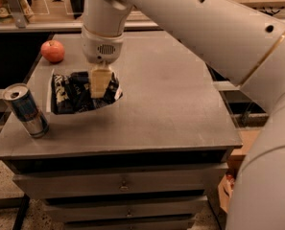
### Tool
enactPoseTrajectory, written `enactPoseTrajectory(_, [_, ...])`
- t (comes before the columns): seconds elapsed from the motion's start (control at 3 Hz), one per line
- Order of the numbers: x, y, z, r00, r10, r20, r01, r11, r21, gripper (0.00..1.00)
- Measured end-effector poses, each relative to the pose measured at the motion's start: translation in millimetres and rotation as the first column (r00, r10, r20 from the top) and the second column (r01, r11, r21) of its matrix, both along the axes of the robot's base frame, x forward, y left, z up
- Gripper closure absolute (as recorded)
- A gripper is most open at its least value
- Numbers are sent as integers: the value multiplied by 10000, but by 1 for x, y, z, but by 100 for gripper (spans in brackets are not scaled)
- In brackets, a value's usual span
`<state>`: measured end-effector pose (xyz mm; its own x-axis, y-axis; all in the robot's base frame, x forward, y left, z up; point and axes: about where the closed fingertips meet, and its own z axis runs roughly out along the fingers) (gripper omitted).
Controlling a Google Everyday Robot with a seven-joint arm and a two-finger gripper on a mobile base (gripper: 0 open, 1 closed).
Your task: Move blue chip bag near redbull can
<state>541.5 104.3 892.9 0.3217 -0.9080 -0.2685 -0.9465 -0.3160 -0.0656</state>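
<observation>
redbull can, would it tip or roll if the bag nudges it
The redbull can is tall and slim, standing upright, so a push high up would probably tip it. Once down, its round body would likely roll, and the table edge is close. The gripper grips the blue chip bag beside it; that crumpled bag should give softly.

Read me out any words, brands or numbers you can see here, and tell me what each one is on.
No text here reads clearly.
Chip bag: white lettering, too blurred to read.
Can: blue and silver print, no legible words.
Gripper, closed on the chip bag's right part over the left of the table: no writing seen.
</observation>
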Motion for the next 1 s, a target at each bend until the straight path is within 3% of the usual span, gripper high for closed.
enactPoseTrajectory(1.0, [7,26,-5,9993,304,-217,-296,9990,344,12])
